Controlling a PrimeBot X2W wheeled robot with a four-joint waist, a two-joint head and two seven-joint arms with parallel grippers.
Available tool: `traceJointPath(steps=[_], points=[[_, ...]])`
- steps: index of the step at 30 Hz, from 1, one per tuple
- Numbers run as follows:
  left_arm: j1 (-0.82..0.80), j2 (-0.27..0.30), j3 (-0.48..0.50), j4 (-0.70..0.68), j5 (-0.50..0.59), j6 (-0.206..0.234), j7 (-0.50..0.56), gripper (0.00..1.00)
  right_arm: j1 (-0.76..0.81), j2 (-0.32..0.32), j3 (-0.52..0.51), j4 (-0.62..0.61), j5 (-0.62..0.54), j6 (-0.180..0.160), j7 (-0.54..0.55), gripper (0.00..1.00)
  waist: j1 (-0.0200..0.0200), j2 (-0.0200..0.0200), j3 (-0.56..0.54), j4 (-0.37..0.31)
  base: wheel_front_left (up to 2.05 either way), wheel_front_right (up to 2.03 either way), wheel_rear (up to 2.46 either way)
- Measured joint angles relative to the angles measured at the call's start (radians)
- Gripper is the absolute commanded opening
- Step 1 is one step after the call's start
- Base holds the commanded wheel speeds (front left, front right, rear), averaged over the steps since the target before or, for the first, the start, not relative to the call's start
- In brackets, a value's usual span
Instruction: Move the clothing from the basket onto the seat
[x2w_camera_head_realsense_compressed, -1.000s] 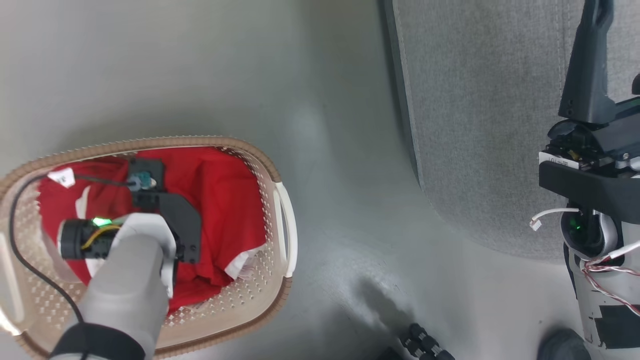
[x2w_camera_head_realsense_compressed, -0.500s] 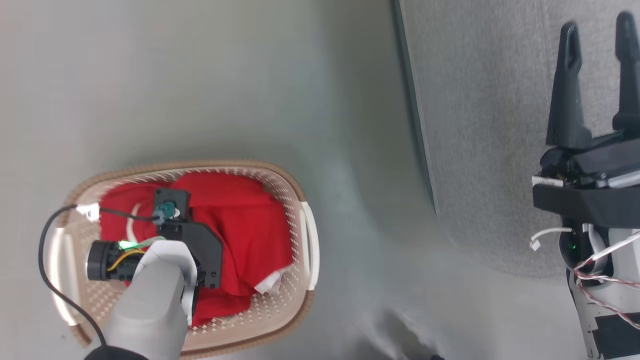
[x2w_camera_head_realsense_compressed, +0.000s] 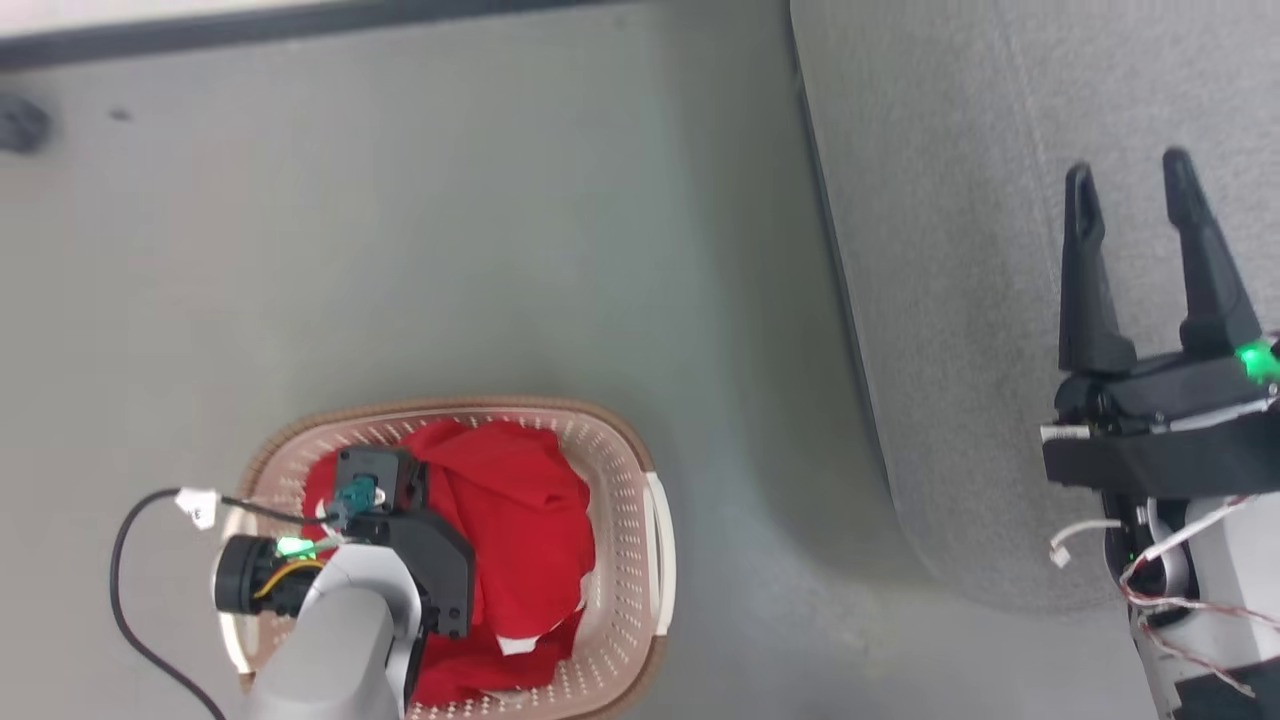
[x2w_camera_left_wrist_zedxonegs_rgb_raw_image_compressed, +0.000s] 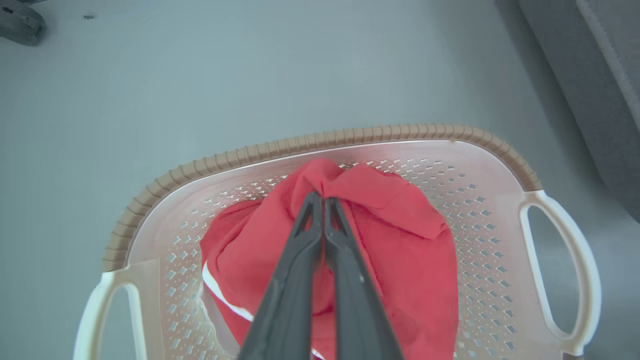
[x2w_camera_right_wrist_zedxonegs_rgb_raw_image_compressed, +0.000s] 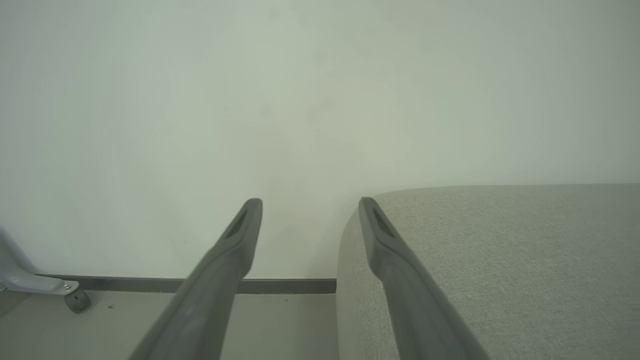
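Note:
The red clothing (x2w_camera_left_wrist_zedxonegs_rgb_raw_image_compressed: 395, 235) lies bunched in the cream basket (x2w_camera_left_wrist_zedxonegs_rgb_raw_image_compressed: 350, 136) with the brown rim. My left gripper (x2w_camera_left_wrist_zedxonegs_rgb_raw_image_compressed: 320, 199) is shut on a fold of it, and the fabric rises to a peak at the fingertips. A white hem strip (x2w_camera_left_wrist_zedxonegs_rgb_raw_image_compressed: 225, 302) shows at the garment's lower left. From the head, the basket (x2w_camera_head_realsense_compressed: 450, 410) sits on the floor at the lower left with the clothing (x2w_camera_head_realsense_compressed: 520, 510) inside, my left wrist above it. My right gripper (x2w_camera_head_realsense_compressed: 1130, 175) is open and holds nothing, over the grey seat (x2w_camera_head_realsense_compressed: 950, 250). The right gripper (x2w_camera_right_wrist_zedxonegs_rgb_raw_image_compressed: 310, 205) points past the seat's corner (x2w_camera_right_wrist_zedxonegs_rgb_raw_image_compressed: 500, 260) toward a wall.
Grey floor (x2w_camera_head_realsense_compressed: 550, 200) lies between basket and seat. A dark baseboard (x2w_camera_head_realsense_compressed: 300, 20) runs along the far wall. A dark caster (x2w_camera_head_realsense_compressed: 20, 122) stands at the far left, and a pale leg with a caster (x2w_camera_right_wrist_zedxonegs_rgb_raw_image_compressed: 75, 300) is by the baseboard.
The head camera has drawn back, so basket and seat look smaller and lower. The clothing has been lifted somewhat by my left gripper. Both right fingers have come fully into the picture.

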Motion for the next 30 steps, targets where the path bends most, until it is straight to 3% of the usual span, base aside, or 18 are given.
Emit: traceJointPath(steps=[13,23,30], points=[[0.117,-0.001,-0.006,-0.093,-0.010,-0.039,-0.037,0.00,0.117,-0.009,-0.012,0.043,-0.002,0.000,0.000,1.00,0.0000,0.0000,-0.185,0.051,0.00,0.00,0.00],[0.192,-0.001,-0.003,-0.241,-0.038,-0.039,-0.039,0.00,0.187,-0.012,-0.014,0.090,-0.002,0.007,0.000,1.00,-0.0001,-0.0001,-0.318,0.090,0.00,0.00,0.00],[0.225,0.000,0.021,-0.416,-0.034,-0.020,-0.039,0.00,0.260,-0.010,-0.002,0.119,-0.002,0.007,0.000,1.00,0.0000,-0.0001,-0.405,0.114,0.00,0.00,0.00]])
